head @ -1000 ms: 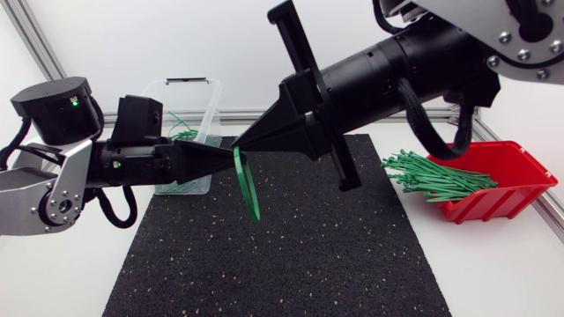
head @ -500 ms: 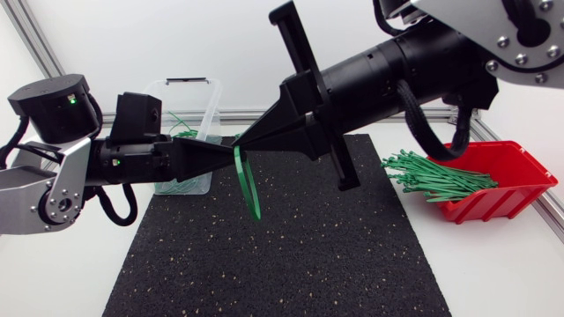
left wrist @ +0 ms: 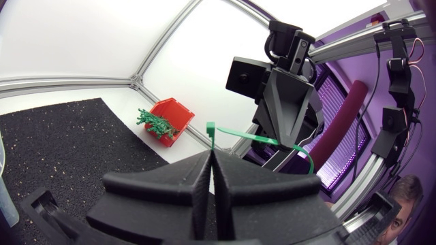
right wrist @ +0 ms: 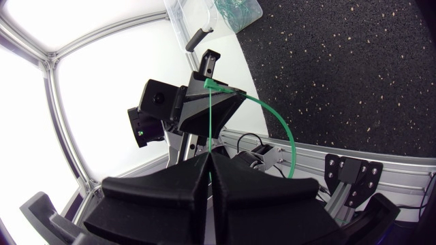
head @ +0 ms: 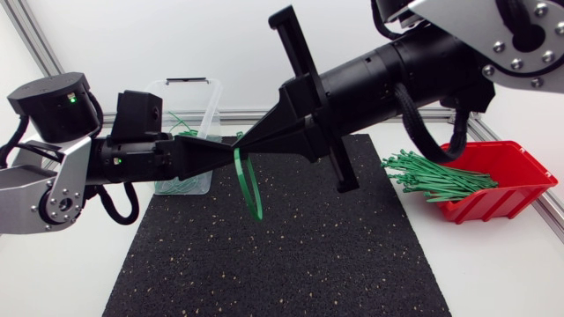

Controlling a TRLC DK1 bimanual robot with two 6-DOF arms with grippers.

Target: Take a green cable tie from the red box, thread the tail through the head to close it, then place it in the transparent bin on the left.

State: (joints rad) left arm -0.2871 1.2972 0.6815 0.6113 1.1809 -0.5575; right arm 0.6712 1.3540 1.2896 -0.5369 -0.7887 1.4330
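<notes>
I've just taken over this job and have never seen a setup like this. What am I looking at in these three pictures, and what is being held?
This is a two-armed robot at a table. The head view looks down from above: the left arm enters from one side, the right arm from the other. The other two pictures come from a camera on each wrist, looking along that arm's own black gripper. The left gripper and right gripper meet tip to tip above the black mat, both shut on one green cable tie, bent into a loop. The red box holds spare ties; the transparent bin holds a few.
</notes>
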